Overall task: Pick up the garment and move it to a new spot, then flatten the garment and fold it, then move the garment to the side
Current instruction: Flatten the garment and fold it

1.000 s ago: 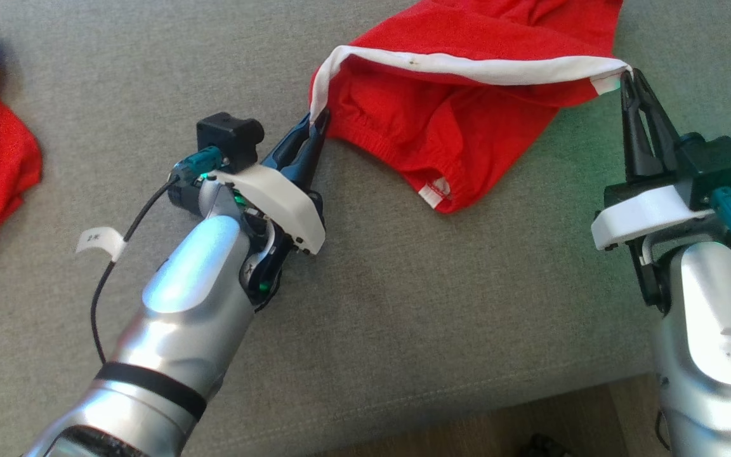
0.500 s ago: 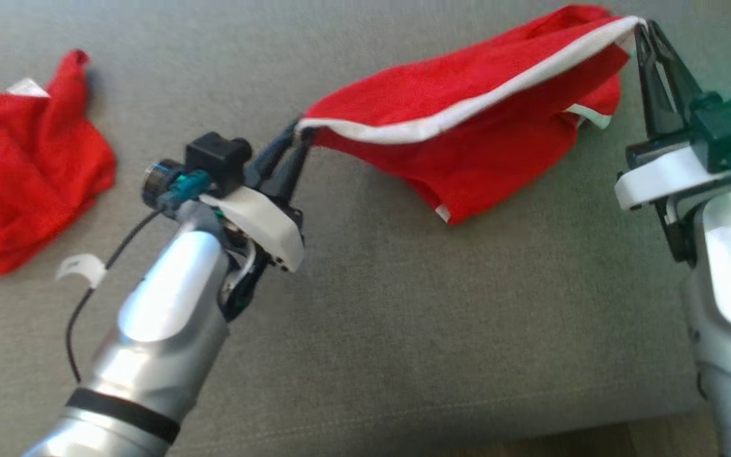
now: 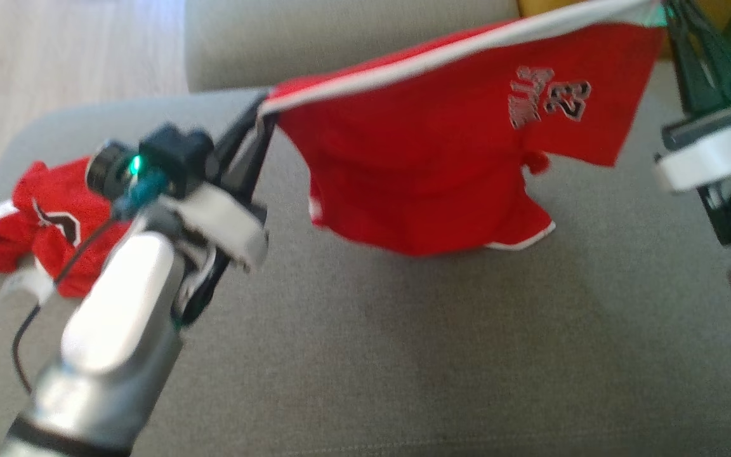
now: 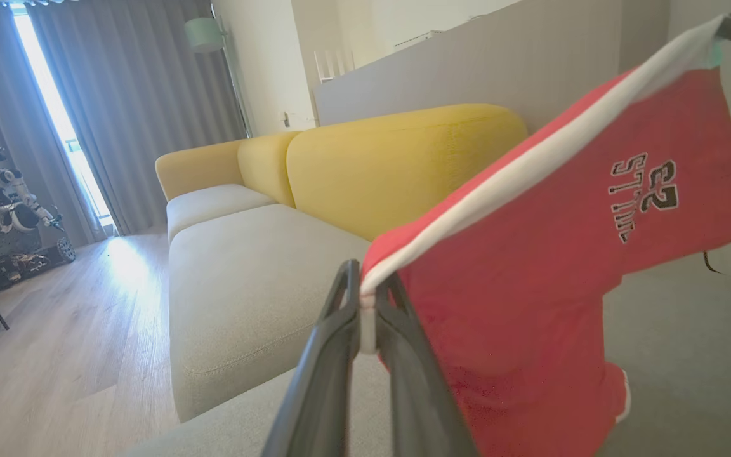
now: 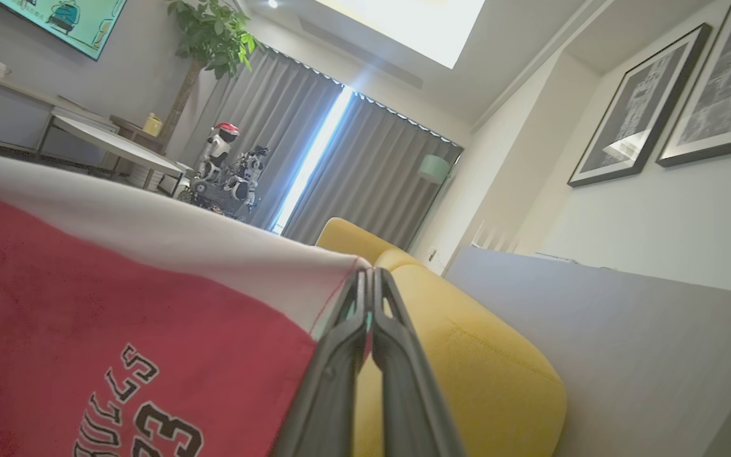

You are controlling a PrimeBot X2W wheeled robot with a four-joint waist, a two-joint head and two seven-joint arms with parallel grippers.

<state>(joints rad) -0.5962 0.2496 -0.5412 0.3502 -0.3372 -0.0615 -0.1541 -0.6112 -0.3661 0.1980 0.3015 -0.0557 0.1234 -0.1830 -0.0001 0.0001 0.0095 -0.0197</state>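
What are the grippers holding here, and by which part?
The red garment, by its white band: the left gripper pinches one end, the right gripper the other.

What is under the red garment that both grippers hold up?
Grey cushion lies below the red garment, bare where it shows. The patch behind the hanging cloth is covered; whether the hem touches the cushion is unclear.
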